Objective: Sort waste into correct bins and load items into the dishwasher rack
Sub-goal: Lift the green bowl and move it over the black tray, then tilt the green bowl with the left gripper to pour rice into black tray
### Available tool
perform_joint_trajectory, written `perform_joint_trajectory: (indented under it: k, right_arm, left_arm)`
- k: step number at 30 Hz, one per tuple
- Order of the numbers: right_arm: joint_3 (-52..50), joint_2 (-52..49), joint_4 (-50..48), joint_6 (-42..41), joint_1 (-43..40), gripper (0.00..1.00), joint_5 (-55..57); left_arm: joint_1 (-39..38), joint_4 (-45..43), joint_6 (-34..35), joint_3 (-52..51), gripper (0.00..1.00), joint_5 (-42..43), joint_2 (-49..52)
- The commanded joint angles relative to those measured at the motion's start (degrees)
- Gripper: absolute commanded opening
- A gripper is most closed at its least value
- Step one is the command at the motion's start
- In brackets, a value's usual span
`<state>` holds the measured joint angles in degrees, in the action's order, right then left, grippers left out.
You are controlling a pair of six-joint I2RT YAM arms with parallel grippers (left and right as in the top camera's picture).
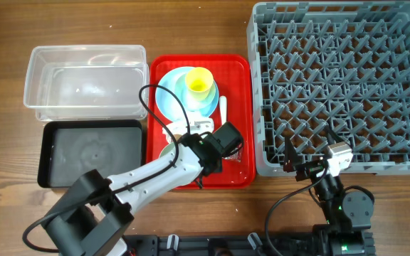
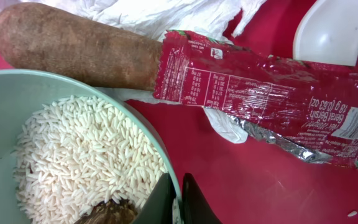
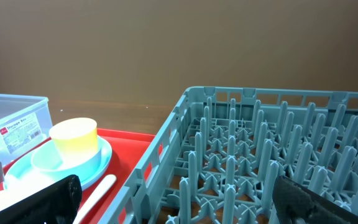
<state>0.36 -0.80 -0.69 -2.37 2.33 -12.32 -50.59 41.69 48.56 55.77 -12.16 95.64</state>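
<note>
**A:** Wooden surface (image 1: 6, 28) all round, and the action sat on the flat red plastic tray (image 1: 242, 114) in the middle. Where were the left arm's fingers (image 2: 163, 202)?

**B:** Down at the tray's near end, pinched together on the rim of the pale green round bowl (image 2: 5, 124). One finger was inside, one outside, with the rim between them.

**A:** And the bowl was loaded?

**B:** Full of loose white rice grains (image 2: 86, 155), with a brown scrap (image 2: 107, 211) by the grip. The bowl looked stiff, so I judged a rim pinch would hold. But the weight hung off one side, and those grains would pour at the slightest tilt.

**A:** So keep it level until it reached the clear rectangular tub (image 1: 84, 51) or the shallow black tray (image 1: 91, 153)?

**B:** That was my read. Just beyond the bowl lay a crinkled red foil sauce packet (image 2: 260, 93). It looked thin, light and flat, best taken by an edge. Crumpled white paper (image 2: 166, 12) lay under it.

**A:** Right side?

**B:** The right arm's fingers (image 3: 42, 199) were spread wide on nothing, at the near edge of the big grey pegged rack (image 1: 340, 71).
</note>
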Motion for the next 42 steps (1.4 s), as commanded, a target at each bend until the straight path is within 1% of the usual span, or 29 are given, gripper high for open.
perform_joint_trajectory:
  k: [1, 2, 5, 7, 11, 13, 14, 15, 17, 18, 19, 20, 22, 24, 25, 26, 27, 29, 30, 32, 33, 34, 37, 39, 42]
  right_arm:
    - [-0.07, 0.26, -0.24, -0.76, 0.07, 1.0, 0.68]
    - [-0.07, 0.26, -0.24, -0.74, 0.07, 1.0, 0.68]
    - [-0.07, 0.26, -0.24, -0.74, 0.07, 1.0, 0.68]
    - [-0.07, 0.26, -0.24, -0.76, 0.07, 1.0, 0.68]
    - [-0.07, 0.26, -0.24, -0.76, 0.07, 1.0, 0.68]
    - [-0.07, 0.26, -0.24, -0.76, 0.07, 1.0, 0.68]
    - [-0.07, 0.26, -0.24, -0.76, 0.07, 1.0, 0.68]
    - [-0.07, 0.26, -0.24, -0.76, 0.07, 1.0, 0.68]
    - [-0.07, 0.26, -0.24, -0.74, 0.07, 1.0, 0.68]
    - [-0.07, 0.26, -0.24, -0.74, 0.07, 1.0, 0.68]
    - [-0.07, 0.26, -0.24, -0.74, 0.07, 1.0, 0.68]
    - [-0.07, 0.26, -0.24, -0.74, 0.07, 1.0, 0.68]
    - [-0.07, 0.26, -0.24, -0.74, 0.07, 1.0, 0.68]
    - [-0.07, 0.26, -0.24, -0.74, 0.07, 1.0, 0.68]
    - [-0.07, 0.26, -0.24, -0.76, 0.07, 1.0, 0.68]
    - [-0.07, 0.26, -0.24, -0.76, 0.07, 1.0, 0.68]
    - [-0.07, 0.26, -0.24, -0.74, 0.07, 1.0, 0.68]
    - [-0.07, 0.26, -0.24, -0.74, 0.07, 1.0, 0.68]
    - [-0.07, 0.26, -0.24, -0.74, 0.07, 1.0, 0.68]
    - [-0.07, 0.26, -0.24, -0.76, 0.07, 1.0, 0.68]
    - [-0.07, 0.26, -0.24, -0.76, 0.07, 1.0, 0.68]
    - [-0.07, 0.26, -0.24, -0.76, 0.07, 1.0, 0.68]
    - [-0.07, 0.26, -0.24, -0.74, 0.07, 1.0, 0.7]
    - [-0.07, 0.26, -0.24, -0.76, 0.07, 1.0, 0.68]
    - [-0.07, 0.26, -0.24, -0.72, 0.07, 1.0, 0.68]
  left_arm:
    - [-0.09, 0.59, -5.22, -0.24, 0.04, -0.35, -3.45]
    - [-0.07, 0.81, -7.41, -0.24, 0.04, -0.35, -4.92]
    - [1.38, 3.52, -8.31, -0.15, 0.04, -0.24, -10.21]
    - [4.52, 5.14, -12.11, -0.13, 0.04, 1.27, -14.38]
    - [11.82, 8.26, -12.41, -0.13, 0.04, 2.03, -20.02]
    - [16.83, 8.72, -15.41, -0.13, 0.04, 2.49, -21.77]
    - [18.58, 8.87, -15.45, -0.13, 0.04, 2.49, -22.03]
    - [22.34, 8.96, -16.09, -0.15, 0.04, 3.15, -22.14]
    - [28.41, 8.31, -19.28, -0.15, 0.05, 8.66, -22.08]
    - [32.94, 8.28, -19.89, -0.15, 0.08, 12.55, -22.08]
    - [36.94, 8.33, -21.14, -0.15, 0.06, 15.76, -22.08]
    - [41.0, 8.31, -23.89, -0.15, 0.04, 20.0, -22.08]
    - [50.4, 8.74, -28.22, -0.17, 0.04, 26.71, -22.03]
    - [57.07, 8.7, -29.11, -0.28, 0.04, 28.3, -22.01]
    - [59.3, 8.72, -29.11, -0.33, 0.04, 28.33, -21.97]
    - [60.78, 8.76, -30.53, -0.33, 0.04, 28.46, -21.9]
    - [60.78, 9.4, -32.3, -0.33, 0.05, 28.46, -21.79]
    - [60.15, 10.58, -34.27, -0.33, 0.1, 29.22, -21.79]
    - [59.45, 11.67, -34.93, -0.33, 0.15, 30.56, -21.79]
    - [56.92, 14.88, -34.91, -0.39, 0.27, 30.56, -21.75]
    - [55.34, 15.98, -34.86, -0.76, 0.37, 30.08, -21.68]
    - [53.66, 16.04, -34.77, -1.64, 0.41, 28.76, -21.68]
    - [49.24, 14.64, -31.01, -6.19, 0.41, 22.86, -21.68]
    - [47.17, 12.94, -26.84, -9.55, 0.38, 16.33, -21.68]
    - [46.86, 12.59, -26.75, -10.03, 0.38, 15.61, -21.68]
